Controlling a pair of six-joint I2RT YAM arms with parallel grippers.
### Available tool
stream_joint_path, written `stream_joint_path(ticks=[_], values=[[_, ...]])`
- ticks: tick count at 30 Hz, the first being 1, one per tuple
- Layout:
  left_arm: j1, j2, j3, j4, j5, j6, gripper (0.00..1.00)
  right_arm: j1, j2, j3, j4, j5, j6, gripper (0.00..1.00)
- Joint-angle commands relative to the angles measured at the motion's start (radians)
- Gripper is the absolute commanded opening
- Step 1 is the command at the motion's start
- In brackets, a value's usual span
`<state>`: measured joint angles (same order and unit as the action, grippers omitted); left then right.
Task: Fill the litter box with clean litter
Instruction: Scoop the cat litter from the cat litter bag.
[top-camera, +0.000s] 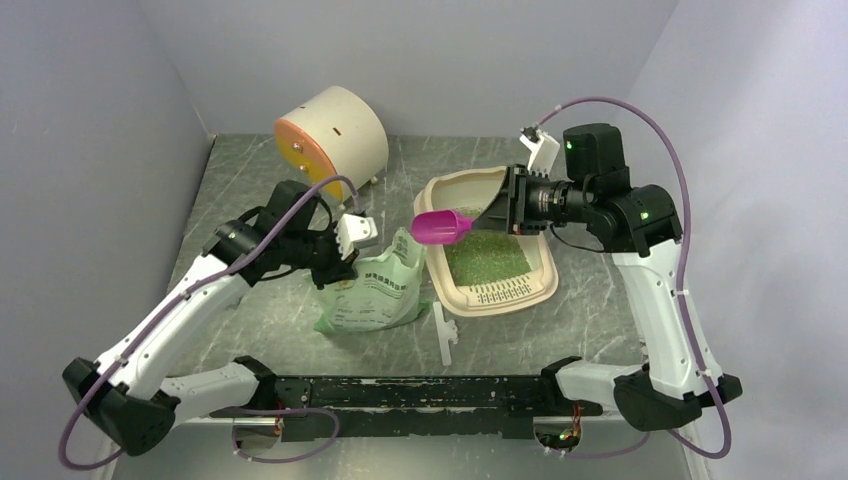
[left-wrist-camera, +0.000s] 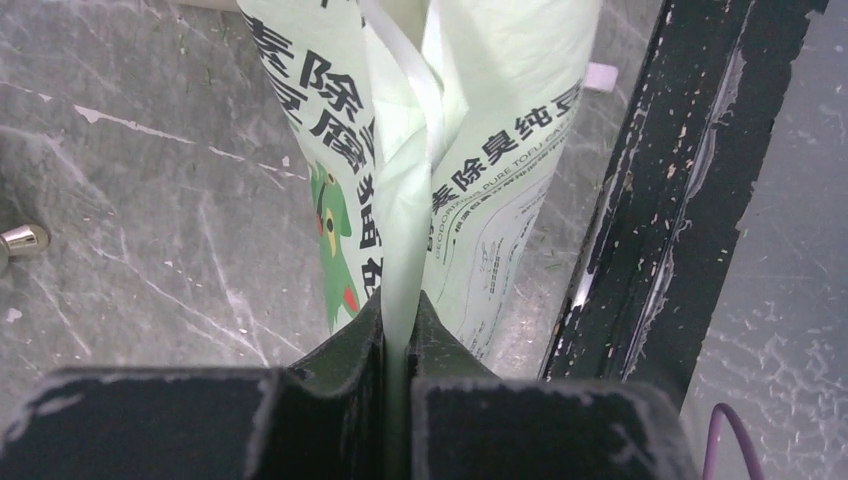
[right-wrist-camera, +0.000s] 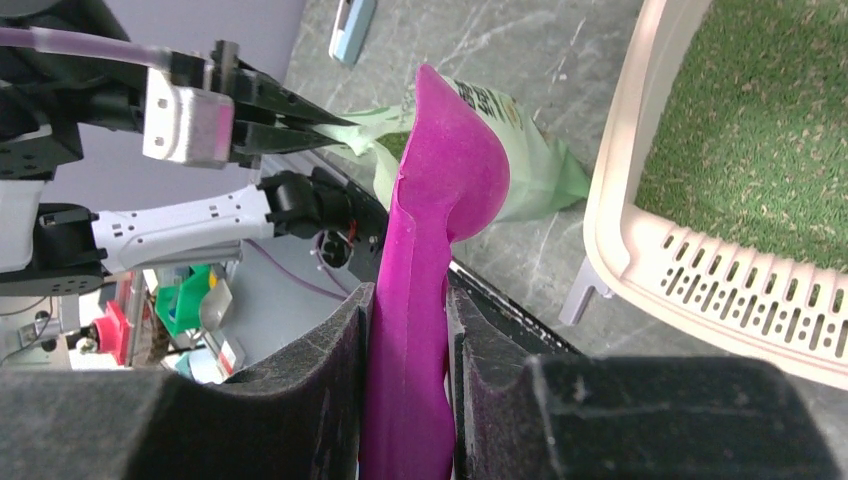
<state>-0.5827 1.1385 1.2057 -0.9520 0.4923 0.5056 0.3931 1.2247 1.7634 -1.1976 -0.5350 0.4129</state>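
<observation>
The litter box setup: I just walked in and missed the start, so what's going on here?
The left gripper is pinched shut on the top edge of the green printed bag, holding it upright on the table. The right gripper clamps the magenta scoop by its handle, with the bowl between the bag's mouth and the litter box. The box already holds a bed of green litter. Whether the scoop is loaded cannot be seen.

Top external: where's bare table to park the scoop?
Bare table right of the litter box, up to the right arm; also the near strip between the white plastic piece and that arm's base. Crowded between litter bag and litter box: the magenta scoop's bowl is there.
</observation>
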Motion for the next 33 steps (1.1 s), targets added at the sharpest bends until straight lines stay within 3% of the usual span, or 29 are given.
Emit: stream_joint_path(ticks=[1, 13, 18, 23, 28, 33], values=[[-0.002, -0.137, -0.009, 0.321, 0.102, -0.133, 0.05, 0.016, 0.011, 0.028, -0.087, -0.009, -0.034, 0.0], [-0.002, -0.152, -0.027, 0.318, 0.104, -0.119, 0.05, 0.047, 0.042, 0.114, -0.09, -0.058, -0.039, 0.0], [-0.002, -0.145, -0.031, 0.308, 0.105, -0.096, 0.05, 0.098, 0.066, 0.073, -0.103, -0.029, -0.047, 0.0], [-0.002, -0.138, -0.033, 0.306, 0.135, -0.068, 0.05, 0.175, 0.106, 0.032, -0.117, 0.086, -0.034, 0.0], [-0.002, -0.123, -0.029, 0.257, 0.149, 0.002, 0.05, 0.202, 0.187, 0.111, -0.191, 0.241, -0.028, 0.0], [-0.012, -0.131, -0.033, 0.28, 0.125, 0.061, 0.05, 0.273, 0.254, 0.14, -0.195, 0.273, -0.013, 0.0]])
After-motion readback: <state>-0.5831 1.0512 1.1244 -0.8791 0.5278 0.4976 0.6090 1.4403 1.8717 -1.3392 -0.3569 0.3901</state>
